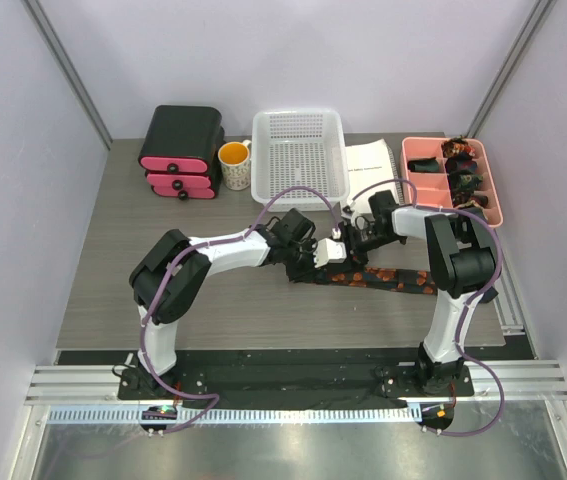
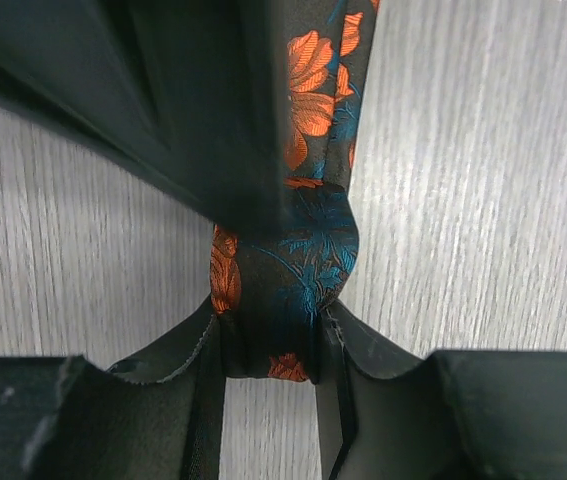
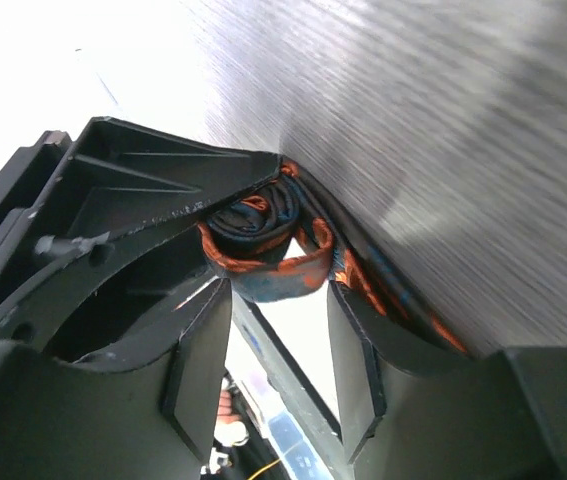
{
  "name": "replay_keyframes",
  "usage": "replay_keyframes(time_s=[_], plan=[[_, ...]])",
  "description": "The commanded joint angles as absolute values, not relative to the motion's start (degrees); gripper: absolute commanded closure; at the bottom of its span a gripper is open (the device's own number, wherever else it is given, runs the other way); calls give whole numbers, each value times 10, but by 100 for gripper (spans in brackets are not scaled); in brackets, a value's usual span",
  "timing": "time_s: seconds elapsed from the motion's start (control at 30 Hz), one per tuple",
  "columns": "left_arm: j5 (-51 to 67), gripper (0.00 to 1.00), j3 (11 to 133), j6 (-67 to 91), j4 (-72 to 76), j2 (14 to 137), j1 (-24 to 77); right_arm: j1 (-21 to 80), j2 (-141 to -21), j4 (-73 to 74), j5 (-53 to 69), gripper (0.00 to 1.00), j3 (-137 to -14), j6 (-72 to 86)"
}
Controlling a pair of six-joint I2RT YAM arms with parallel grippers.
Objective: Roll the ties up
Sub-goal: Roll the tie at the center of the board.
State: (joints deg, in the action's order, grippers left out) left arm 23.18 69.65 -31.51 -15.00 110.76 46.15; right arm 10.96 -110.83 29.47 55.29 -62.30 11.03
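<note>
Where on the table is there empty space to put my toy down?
The biggest bare patch is the table's left side, in front of the drawer box and left of the left arm. A bare strip also runs between the tie and the near edge. Crowded: the middle around the tie, and the back row with mug, basket and pink tray.

At the back left of the gray wooden table you can see a black box with pink drawers. Just beside it, on its right, stands a mug that is yellow inside. Next to the mug is a white basket full of little holes. Then some paper lies flat. A pink tray with small sections sits at the back right.
</note>
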Motion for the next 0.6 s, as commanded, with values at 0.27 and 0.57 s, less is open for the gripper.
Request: replay_keyframes(time_s=[0.27,0.57], plan=[[159,61,742,-287,-288,1152,461,156,-1149,220,537,98,-613,160],[358,27,632,-188,-87,1059,376,128,-1231,251,497,99,-605,120]])
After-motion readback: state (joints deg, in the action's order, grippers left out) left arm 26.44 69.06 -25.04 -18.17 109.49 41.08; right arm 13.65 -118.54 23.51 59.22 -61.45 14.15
